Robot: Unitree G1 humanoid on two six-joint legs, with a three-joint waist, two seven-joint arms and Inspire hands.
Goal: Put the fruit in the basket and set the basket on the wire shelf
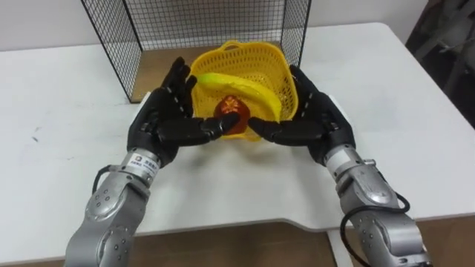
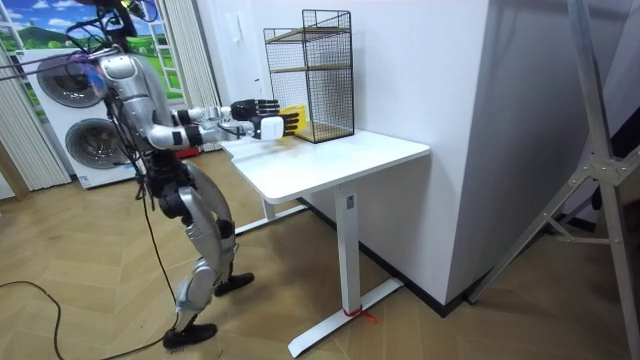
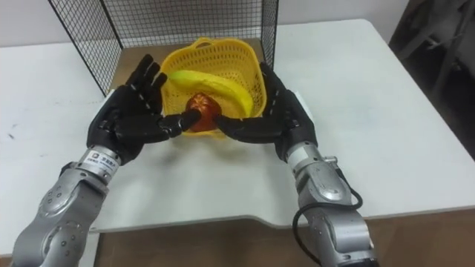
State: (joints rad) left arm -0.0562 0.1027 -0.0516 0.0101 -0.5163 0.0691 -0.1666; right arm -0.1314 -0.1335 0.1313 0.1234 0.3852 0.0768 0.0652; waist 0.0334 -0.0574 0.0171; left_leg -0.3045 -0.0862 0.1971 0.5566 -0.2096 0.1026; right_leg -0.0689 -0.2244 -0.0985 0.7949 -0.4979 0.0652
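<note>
Left hand (image 1: 157, 122) and right hand (image 1: 318, 119) lie flat with fingers straight against either side of the basket (image 1: 280, 70) — probably clamping it between the palms to carry it. A banana (image 1: 249, 90) and a red fruit (image 1: 228, 117) lie inside, and the basket is at the shelf (image 1: 208, 22) mouth. The room view adds the shelf's higher tier and the robot leaning in at the table's long side

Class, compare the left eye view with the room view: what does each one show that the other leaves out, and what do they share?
Left eye view: a banana and a red fruit lie in the yellow basket, pressed between the open left robot hand and right robot hand.
Room view: the robot stands at the long side of the white table on a wooden floor, washing machines behind it.
Shared: the basket, the table and the wire shelf.
</note>
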